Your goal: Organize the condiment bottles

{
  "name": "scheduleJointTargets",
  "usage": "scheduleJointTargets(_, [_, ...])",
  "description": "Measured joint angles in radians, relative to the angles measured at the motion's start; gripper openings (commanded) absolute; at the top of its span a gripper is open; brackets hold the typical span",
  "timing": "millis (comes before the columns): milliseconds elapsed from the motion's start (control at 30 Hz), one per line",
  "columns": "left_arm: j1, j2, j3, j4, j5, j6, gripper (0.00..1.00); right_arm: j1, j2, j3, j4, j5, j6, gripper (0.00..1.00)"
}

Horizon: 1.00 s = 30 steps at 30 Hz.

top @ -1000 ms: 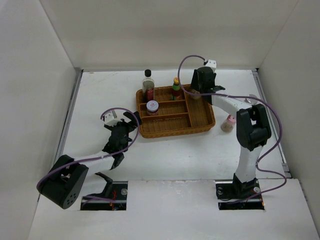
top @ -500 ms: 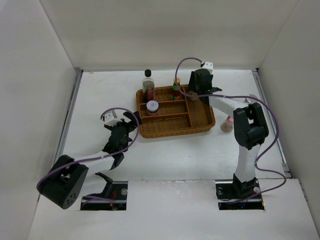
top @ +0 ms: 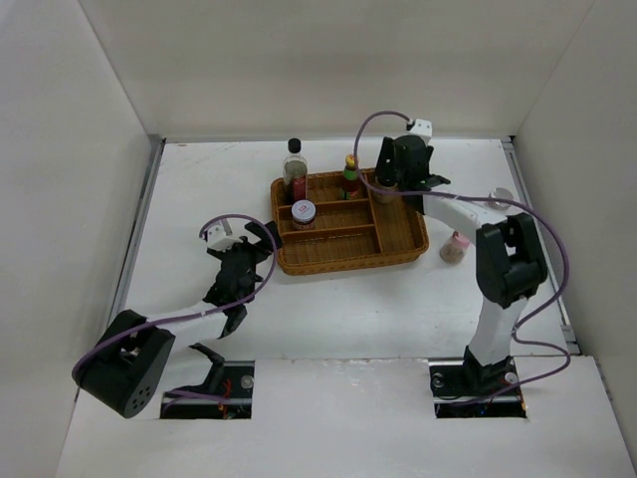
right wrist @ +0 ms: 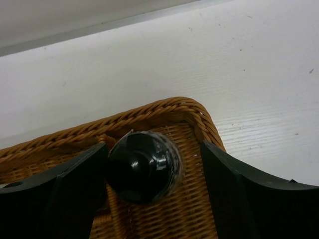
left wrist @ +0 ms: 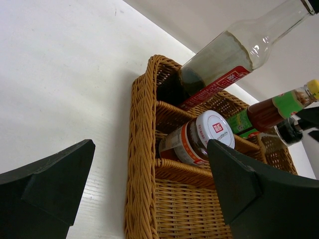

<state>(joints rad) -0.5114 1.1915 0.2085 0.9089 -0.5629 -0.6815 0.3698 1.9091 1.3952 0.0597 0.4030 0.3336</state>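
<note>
The condiment bottles stand mostly in the brown wicker tray (top: 398, 244). A tall clear black-capped bottle (top: 295, 165) fills its back left corner, with a pink-lidded jar (top: 304, 212) in front of it. The green yellow-capped sauce bottle (top: 350, 177) is at the back middle. In the back right corner stands a black-capped shaker (right wrist: 144, 167), between the fingers of my open right gripper (right wrist: 154, 149); the left finger is against it, the right one well apart. A pink-capped shaker (top: 455, 246) sits on the table right of the tray. My left gripper (top: 264, 249) is wide open beside the tray's left wall (left wrist: 142, 149).
White walls close in the table on the left, back and right. My right arm reaches over the table right of the tray, and a pale object (top: 503, 196) shows partly behind it. The tray's front compartments hold nothing.
My right gripper's jaws have spread apart, coming off the black-capped shaker in the tray's back right corner. The left arm has not moved.
</note>
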Motion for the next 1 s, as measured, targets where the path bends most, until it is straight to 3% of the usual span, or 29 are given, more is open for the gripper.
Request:
scheduleJointTargets(300, [0.0, -0.003, 0.0, 0.0, 0.0, -0.002, 1.0, -0.033, -0.349, -0.195, 0.02, 0.001, 0.019, 0.86])
scheduleJointTargets(567, [-0.013, 0.003, 0.0, 0.0, 0.0, -0.01, 1.0, -0.254, -0.65, -0.439, 0.022, 0.202, -0.009, 0.96])
scheduleJointTargets(767, [-0.021, 0.017, 0.0, -0.001, 0.006, -0.018, 1.0, -0.321, -0.592, -0.448, 0.022, 0.319, -0.068, 1.0])
scheduleJointTargets(1000, [-0.022, 0.017, 0.0, 0.0, 0.011, -0.026, 1.0, -0.365, -0.436, -0.439, -0.035, 0.29, -0.082, 1.0])
